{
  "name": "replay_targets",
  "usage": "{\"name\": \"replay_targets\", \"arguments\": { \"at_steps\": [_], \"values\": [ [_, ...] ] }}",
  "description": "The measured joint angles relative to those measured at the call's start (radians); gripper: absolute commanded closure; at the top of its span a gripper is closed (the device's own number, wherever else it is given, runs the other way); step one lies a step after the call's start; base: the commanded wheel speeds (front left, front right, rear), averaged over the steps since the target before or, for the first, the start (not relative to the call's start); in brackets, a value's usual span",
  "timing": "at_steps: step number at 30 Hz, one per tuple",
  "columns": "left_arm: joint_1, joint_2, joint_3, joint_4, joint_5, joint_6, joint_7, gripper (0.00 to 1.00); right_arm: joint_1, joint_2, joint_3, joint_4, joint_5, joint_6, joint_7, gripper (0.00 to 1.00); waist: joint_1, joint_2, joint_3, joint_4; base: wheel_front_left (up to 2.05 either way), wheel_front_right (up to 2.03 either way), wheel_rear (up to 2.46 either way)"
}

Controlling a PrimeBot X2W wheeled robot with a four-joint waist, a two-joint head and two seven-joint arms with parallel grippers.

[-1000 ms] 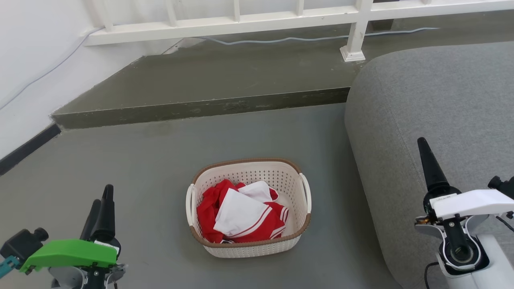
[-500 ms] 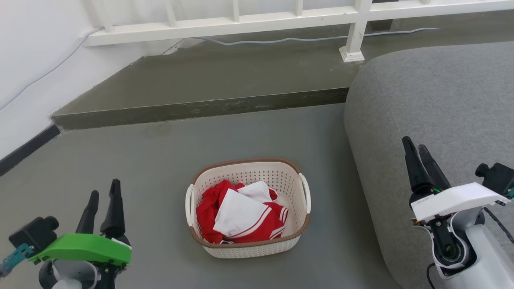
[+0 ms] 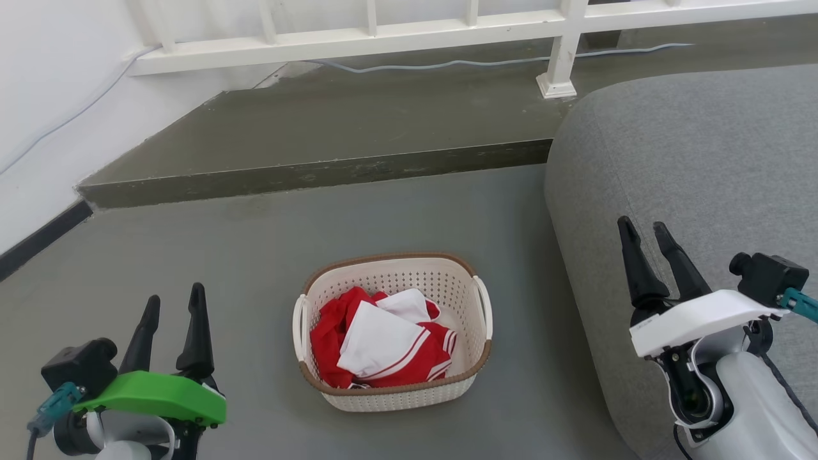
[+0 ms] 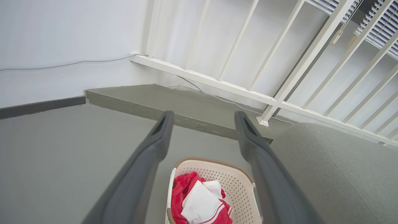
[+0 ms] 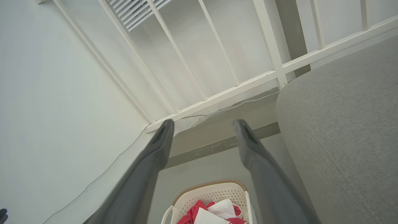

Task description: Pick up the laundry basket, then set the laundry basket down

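Observation:
The laundry basket (image 3: 470, 358) stands on the grey floor in the middle of the head view, cream and perforated with a brown rim and white side handles. Red and white clothes (image 3: 383, 345) lie inside it. My left gripper (image 3: 174, 299) is at the lower left, open and empty, well clear of the basket's left handle. My right gripper (image 3: 644, 227) is at the lower right over the sofa, open and empty. The laundry basket (image 4: 239, 193) shows low between the fingers in the left wrist view, and the laundry basket (image 5: 214, 191) sits at the bottom edge of the right wrist view.
A large grey sofa (image 3: 703, 166) fills the right side, close to the basket. A raised floor step (image 3: 319, 172) runs behind, with a white railing (image 3: 383, 35) and a cable (image 3: 498, 61) beyond. A white wall (image 3: 51, 96) stands at left.
Both grippers have stayed open. The left one shifted right and the right one moved left and slightly up. The basket stays put.

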Motion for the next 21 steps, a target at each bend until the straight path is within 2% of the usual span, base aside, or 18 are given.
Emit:
{"name": "replay_targets", "arguments": {
  "at_steps": [18,21],
  "values": [
    [-0.002,-0.006,-0.012,-0.016,0.231,0.005,-0.067,0.00,-0.005,-0.016,0.066,0.007,-0.212,-0.019,-0.065,0.00,0.0000,0.0000,-0.003,-0.007,0.00,0.00,0.00],
    [-0.002,-0.008,-0.013,-0.016,0.255,0.005,-0.067,0.00,-0.005,-0.016,0.066,0.014,-0.220,-0.026,-0.070,0.00,0.0000,0.0000,-0.004,-0.007,0.00,0.00,0.00]
  ]
}}
